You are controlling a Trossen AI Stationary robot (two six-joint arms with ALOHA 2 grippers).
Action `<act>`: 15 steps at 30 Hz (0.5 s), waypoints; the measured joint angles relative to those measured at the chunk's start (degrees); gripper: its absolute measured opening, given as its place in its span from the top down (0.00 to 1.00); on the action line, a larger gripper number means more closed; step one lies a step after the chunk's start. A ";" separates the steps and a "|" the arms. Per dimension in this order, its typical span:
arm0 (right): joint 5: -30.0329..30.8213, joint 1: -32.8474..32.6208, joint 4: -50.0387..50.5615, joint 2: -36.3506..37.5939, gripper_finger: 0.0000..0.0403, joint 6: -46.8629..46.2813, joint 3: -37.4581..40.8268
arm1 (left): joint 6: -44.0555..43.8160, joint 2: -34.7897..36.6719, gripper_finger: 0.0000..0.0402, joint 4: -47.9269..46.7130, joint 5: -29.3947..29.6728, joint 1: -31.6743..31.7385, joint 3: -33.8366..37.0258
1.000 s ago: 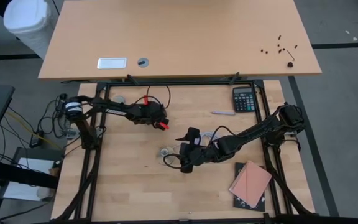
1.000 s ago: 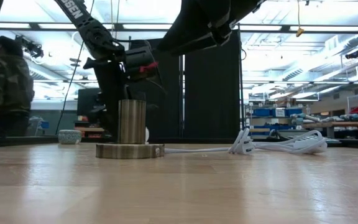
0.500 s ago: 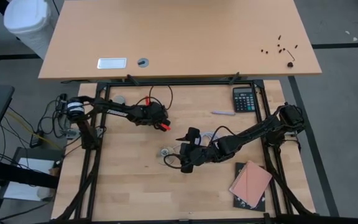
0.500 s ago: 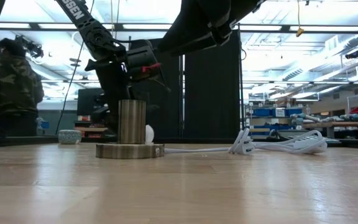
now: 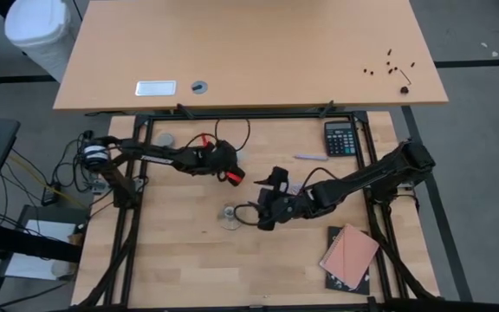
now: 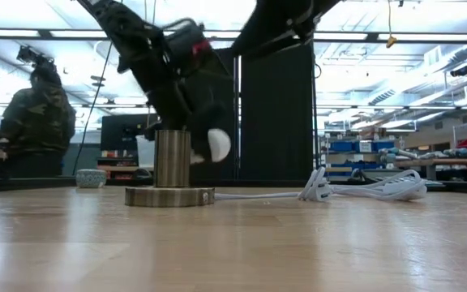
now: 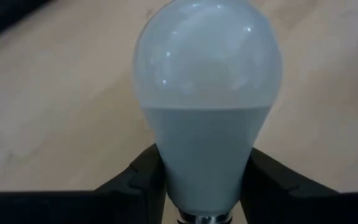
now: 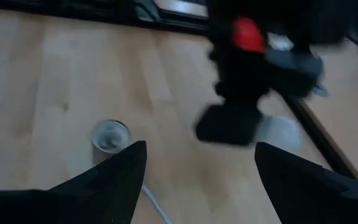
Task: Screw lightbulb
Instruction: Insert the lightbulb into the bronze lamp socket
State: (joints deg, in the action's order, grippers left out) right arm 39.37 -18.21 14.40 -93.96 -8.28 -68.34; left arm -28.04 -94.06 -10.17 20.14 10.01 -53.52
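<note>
The lightbulb [image 7: 207,87] is white and pear-shaped, and my left gripper [image 5: 234,176] is shut on it. In the low view the lightbulb [image 6: 217,144] hangs in the air just right of the brass socket post [image 6: 173,158], which stands on its round disc base [image 6: 169,195]. Seen from above, the base [image 5: 230,216] lies on the table between the two grippers. My right gripper [image 8: 201,180] hovers open just right of the base, with nothing between its fingers. My left gripper pinches the bulb's narrow tapered neck [image 7: 204,186], just above the metal screw end, between its two fingers [image 7: 143,177]. The fingers slant down from the table's far left. The round dome points away from the gripper, forward and down, and the bulb is clear of the table.
A white cord [image 6: 363,189] runs from the base and lies bundled to the right. A calculator [image 5: 340,137] and a pen [image 5: 310,157] lie at the far right, a pink notebook [image 5: 349,253] at the near right. A person [image 6: 27,122] stands beyond the table.
My left gripper has taken hold of the lightbulb, which lay on the table behind the base, and has lifted it clear, going up and a little toward the table's right edge while rolling. My right gripper has risen and drawn back rightward from the base.
</note>
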 joint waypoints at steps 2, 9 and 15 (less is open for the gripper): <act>0.81 0.19 2.56 2.01 0.23 -1.60 0.00 | 0.92 1.97 0.60 2.36 -0.07 -1.35 -0.05; 2.02 -0.27 8.81 7.42 0.23 -7.15 0.00 | 4.32 6.02 0.60 6.58 0.26 -8.68 -0.06; -1.46 -2.45 6.43 8.58 0.23 -11.36 -0.39 | 5.06 6.80 0.60 7.42 2.02 -17.23 -0.07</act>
State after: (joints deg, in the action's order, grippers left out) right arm 37.91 -20.66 20.83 -85.38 -19.64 -68.73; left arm -22.98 -87.26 -2.76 22.16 -7.21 -53.58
